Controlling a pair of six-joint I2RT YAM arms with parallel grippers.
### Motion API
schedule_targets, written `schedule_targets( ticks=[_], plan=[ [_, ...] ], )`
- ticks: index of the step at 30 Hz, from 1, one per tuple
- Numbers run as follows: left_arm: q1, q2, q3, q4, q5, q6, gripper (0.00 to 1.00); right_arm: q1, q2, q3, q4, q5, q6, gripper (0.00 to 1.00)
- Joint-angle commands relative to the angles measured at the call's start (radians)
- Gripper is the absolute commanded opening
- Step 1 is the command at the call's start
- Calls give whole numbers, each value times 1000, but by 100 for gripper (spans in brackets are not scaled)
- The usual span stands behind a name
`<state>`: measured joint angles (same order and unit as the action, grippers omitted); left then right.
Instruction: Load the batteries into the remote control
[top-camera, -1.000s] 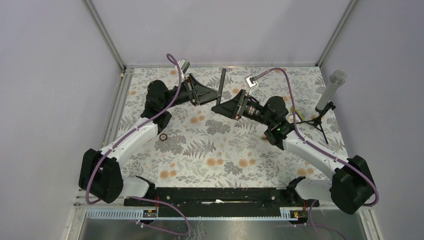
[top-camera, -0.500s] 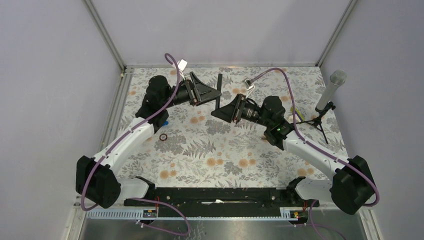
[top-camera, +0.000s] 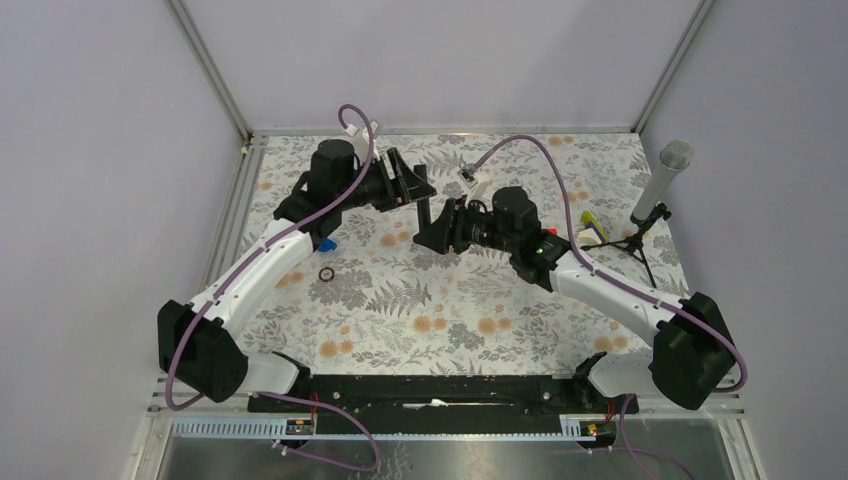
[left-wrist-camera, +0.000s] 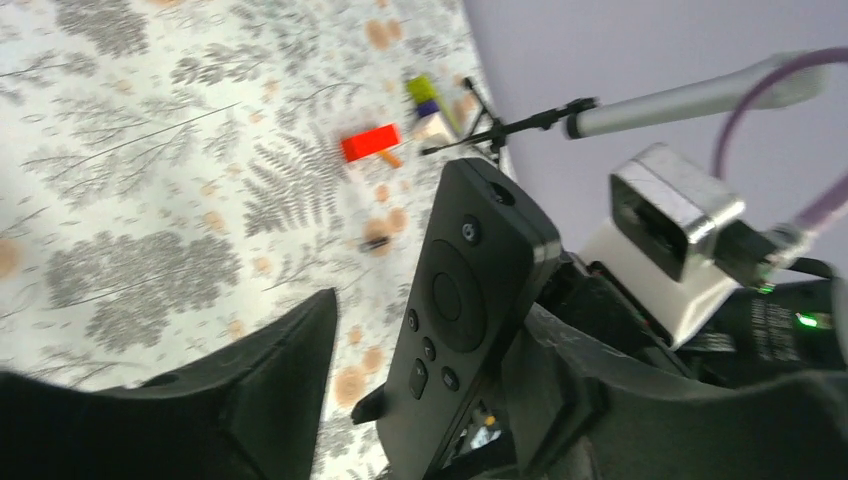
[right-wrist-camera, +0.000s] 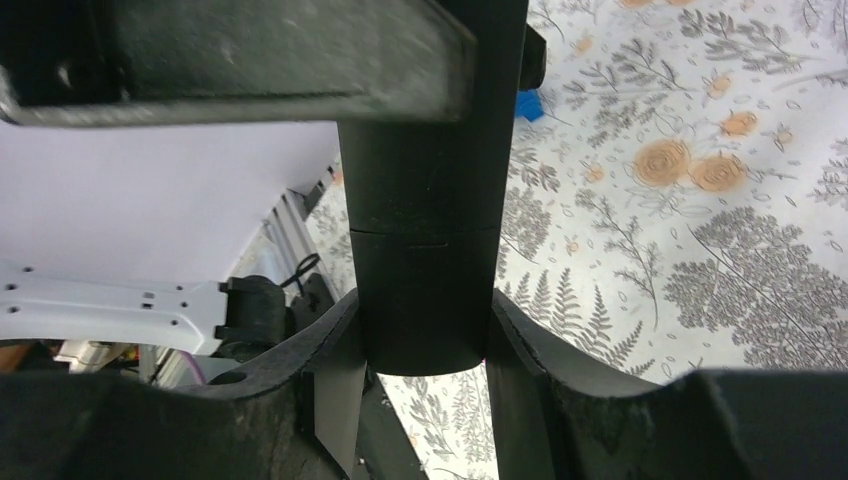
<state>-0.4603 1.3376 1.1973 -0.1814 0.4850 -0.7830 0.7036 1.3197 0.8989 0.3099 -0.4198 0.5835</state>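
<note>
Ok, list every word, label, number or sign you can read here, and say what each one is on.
No text can be read in any view.
remote control: pale marks on its face, too blurred to read.
silver camera housing: no print visible.
red block: no print visible.
</note>
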Motion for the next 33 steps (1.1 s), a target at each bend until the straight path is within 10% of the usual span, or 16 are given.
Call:
schedule_targets(
  ticks=[1,16,23,33],
  plan=[
    [-22,20,72,-81,-120,81,55,37,41,84,-53,97,-91,31],
    [-28,34,64,-158,-203,150,11,54,151,140,-94,108,-95,29],
    [-8,38,74,-115,-137,199,0,52,80,87,-60,67,-53,98],
    [98,2,79,63,155,65,0,50,-85,-4,94,105,275,100]
  ],
)
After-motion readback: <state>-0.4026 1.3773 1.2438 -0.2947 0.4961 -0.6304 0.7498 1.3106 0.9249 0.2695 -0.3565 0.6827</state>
